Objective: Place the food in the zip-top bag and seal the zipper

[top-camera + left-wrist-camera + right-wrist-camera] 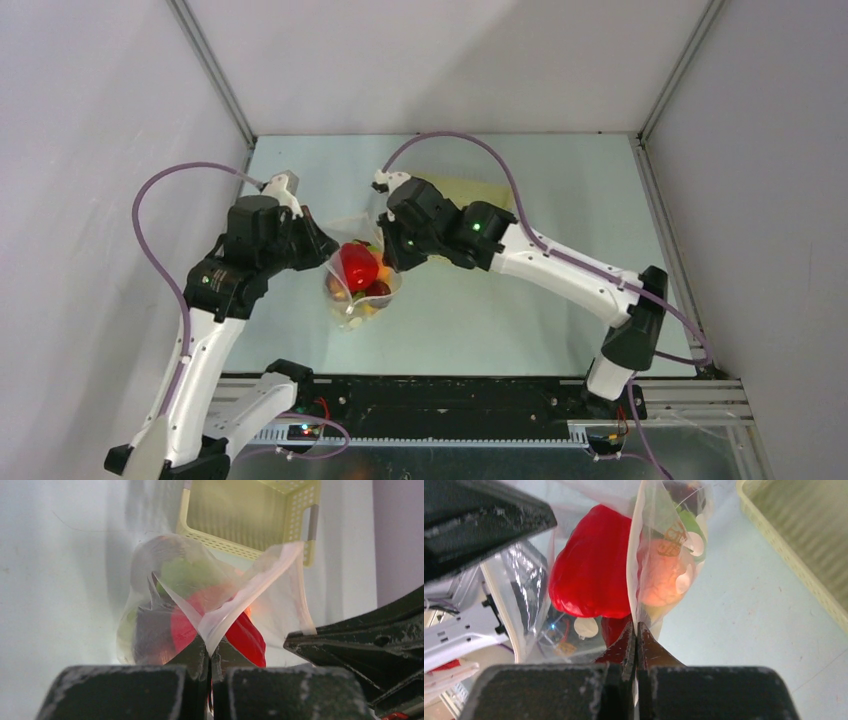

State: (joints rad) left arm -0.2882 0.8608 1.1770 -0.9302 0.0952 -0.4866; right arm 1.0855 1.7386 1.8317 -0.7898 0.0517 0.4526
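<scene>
The clear zip-top bag [362, 300] hangs between my two grippers above the table. Its mouth faces up and stands open. The food sits inside: a red pepper [358, 265] on top, with orange, green and dark purple pieces below it. My left gripper [209, 652] is shut on the bag's left mouth edge, where the zipper strip [250, 587] folds into a V. On the opposite edge my right gripper [636, 627] is shut on the bag wall, with the red pepper [591, 575] and an orange piece [656, 585] just beyond its tips.
A pale yellow latticed basket [470, 186] lies on the table behind the right arm, and the left wrist view shows this basket [240, 515] beyond the bag. Grey enclosure walls stand close on both sides.
</scene>
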